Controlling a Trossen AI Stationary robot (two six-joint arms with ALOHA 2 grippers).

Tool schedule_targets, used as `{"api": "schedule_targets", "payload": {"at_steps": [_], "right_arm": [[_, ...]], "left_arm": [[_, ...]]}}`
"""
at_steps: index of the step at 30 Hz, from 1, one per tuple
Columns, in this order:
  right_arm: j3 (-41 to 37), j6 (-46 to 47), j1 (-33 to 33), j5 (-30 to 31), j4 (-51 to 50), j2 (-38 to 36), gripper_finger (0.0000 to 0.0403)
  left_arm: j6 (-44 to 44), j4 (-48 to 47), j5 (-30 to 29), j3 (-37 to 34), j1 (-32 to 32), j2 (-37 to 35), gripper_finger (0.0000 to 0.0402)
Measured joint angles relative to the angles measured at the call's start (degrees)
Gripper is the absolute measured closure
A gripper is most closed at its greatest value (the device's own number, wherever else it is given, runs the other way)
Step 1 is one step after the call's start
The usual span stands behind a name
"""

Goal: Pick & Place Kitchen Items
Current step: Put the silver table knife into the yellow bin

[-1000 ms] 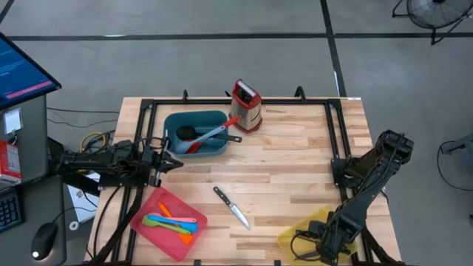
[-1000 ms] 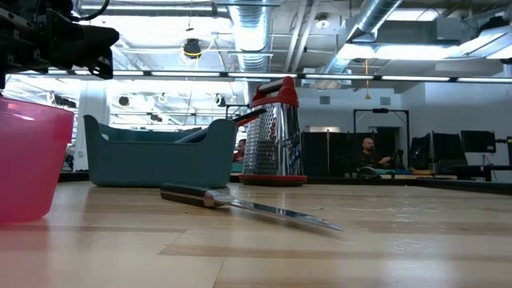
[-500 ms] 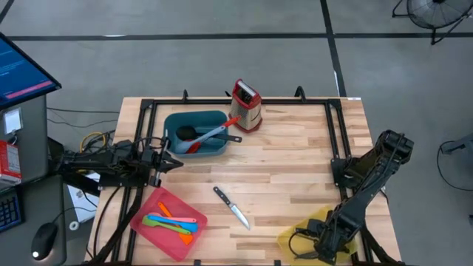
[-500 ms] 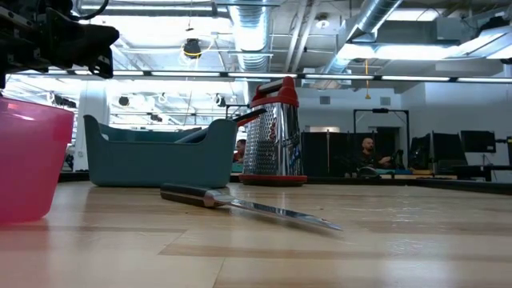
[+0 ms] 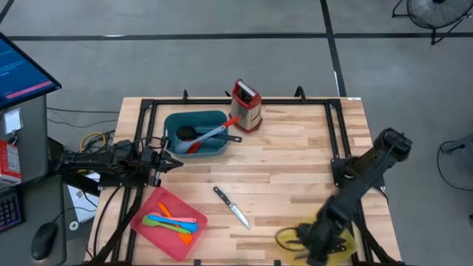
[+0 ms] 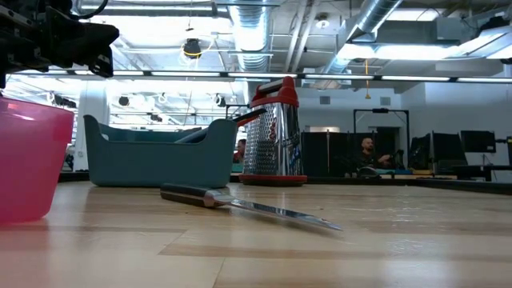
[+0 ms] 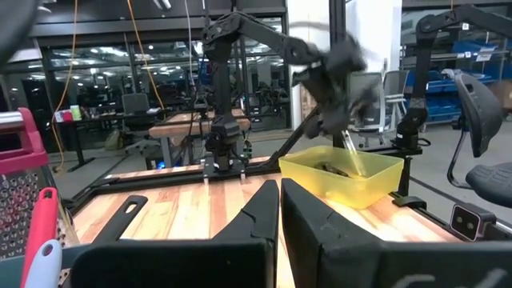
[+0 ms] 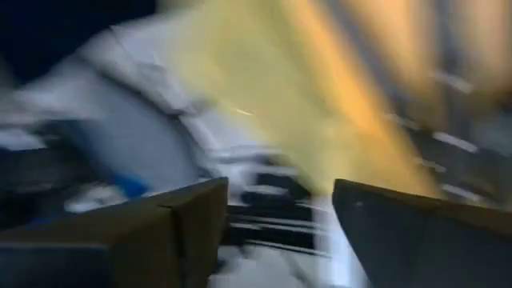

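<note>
A black-handled steel knife lies flat on the wooden table, also in the low view. The teal tray holds a black ladle and red and grey-blue spoons. Small coloured plastic utensils lie in the red tray. My right gripper is open above the yellow tray at the near right. In the left wrist view a slim pale utensil slants into that tray below it. My left gripper is shut, parked at the table's left edge.
A steel box grater with a red top stands at the far edge beside the teal tray. A black metal frame runs along the table's sides. Bare wood lies between the knife and the yellow tray.
My right arm has swung toward the table's left along the near edge and risen over the yellow tray, blurred with motion. The knife on the table, the trays and the left arm have kept still.
</note>
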Motion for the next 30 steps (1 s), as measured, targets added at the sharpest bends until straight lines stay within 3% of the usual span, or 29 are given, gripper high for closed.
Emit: {"api": "schedule_targets", "payload": {"at_steps": [3, 6, 11, 14, 18, 23, 30], "right_arm": [[5.6, -0.1, -5.0, 1.3, 7.1, -0.3, 0.0159], [11.6, -6.8, -9.7, 8.3, 11.0, -0.3, 0.0155], [17.2, -22.8, -17.3, 22.3, 8.6, -0.4, 0.0178], [17.5, -30.0, -21.6, 27.0, 8.9, 0.5, 0.0202], [18.3, -35.4, -26.4, 27.6, 9.8, 5.2, 0.0238], [26.5, -40.5, -29.4, 24.4, 10.0, 15.7, 0.0268], [48.1, -38.5, -30.8, 26.2, -11.0, 32.8, 0.0301]], "left_arm": [[0.0, 0.3, 0.0, 0.0, 0.0, 0.0, 0.0399], [0.0, 0.3, 0.0, 0.0, 0.0, 0.0, 0.0399], [0.0, 0.3, 0.0, 0.0, 0.0, 0.0, 0.0399], [0.0, 0.3, 0.0, 0.0, 0.0, 0.0, 0.0399], [0.0, 0.3, 0.0, 0.0, 0.0, 0.0, 0.0399], [0.0, 0.5, 0.0, 0.0, 0.0, 0.3, 0.0399], [0.0, 1.0, 0.0, 0.0, 0.0, 1.3, 0.0399]]}}
